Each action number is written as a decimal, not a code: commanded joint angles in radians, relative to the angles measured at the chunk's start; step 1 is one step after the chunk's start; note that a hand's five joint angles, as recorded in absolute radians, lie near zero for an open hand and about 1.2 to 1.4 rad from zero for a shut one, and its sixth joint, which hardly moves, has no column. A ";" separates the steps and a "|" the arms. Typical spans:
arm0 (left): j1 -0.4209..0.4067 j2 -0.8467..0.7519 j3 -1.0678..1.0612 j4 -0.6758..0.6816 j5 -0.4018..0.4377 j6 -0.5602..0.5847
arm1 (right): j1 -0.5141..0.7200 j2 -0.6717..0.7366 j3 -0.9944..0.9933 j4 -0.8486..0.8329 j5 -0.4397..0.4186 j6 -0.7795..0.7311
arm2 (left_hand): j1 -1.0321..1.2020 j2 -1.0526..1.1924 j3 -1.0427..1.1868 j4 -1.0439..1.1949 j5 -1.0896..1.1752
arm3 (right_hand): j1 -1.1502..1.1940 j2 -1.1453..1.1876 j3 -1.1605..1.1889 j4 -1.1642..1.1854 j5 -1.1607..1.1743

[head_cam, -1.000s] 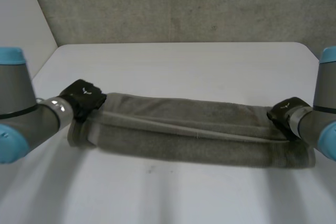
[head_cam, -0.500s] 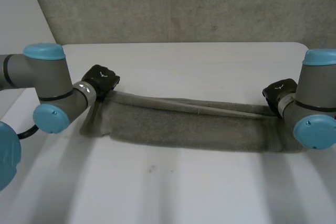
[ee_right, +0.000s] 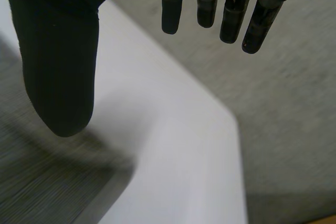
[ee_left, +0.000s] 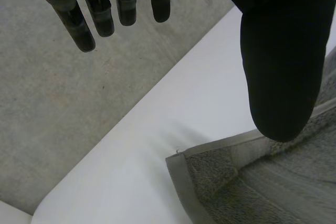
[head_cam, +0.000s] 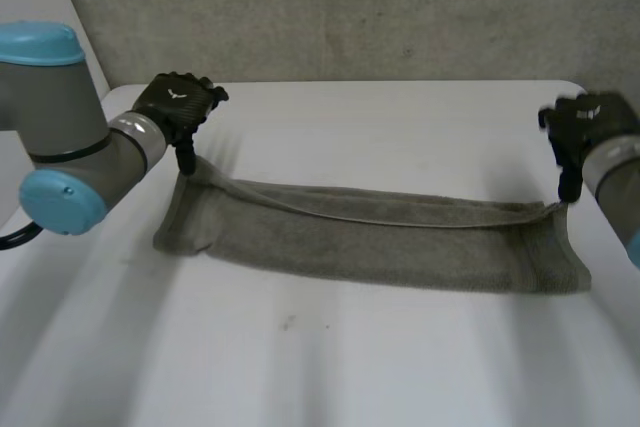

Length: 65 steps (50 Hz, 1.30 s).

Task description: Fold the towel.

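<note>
The towel point(head_cam: 380, 247) lies as a long, narrow band across the middle of the table point(head_cam: 380, 117), already doubled lengthwise, its far edge standing a little proud of the layer beneath. The left hand point(head_cam: 178, 105) hangs over the band's left end and the right hand point(head_cam: 585, 129) over its right end, each above the far corner. In each wrist view the fingers point(ee_left: 100, 14) are straight and spread well away from the thumb, with no cloth between them, so both hands are open and hold nothing. The left thumb's tip sits just over the hemmed edge near the corner, and I cannot tell whether it touches. By my reading the lengthwise fold is laid and the task stands between folds. The next move probably calls for shortening the band: one hand pinches both layers at its end and carries that end across to meet the other, keeping the edges lined up so the layers do not slide apart.
</note>
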 commanded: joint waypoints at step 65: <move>0.047 -0.042 -0.091 -0.106 0.092 -0.016 | -0.130 0.000 0.470 -0.251 -0.178 0.065 | 0.131 0.138 0.137 0.136 0.110 | -0.031 -0.014 0.008 -0.008 -0.015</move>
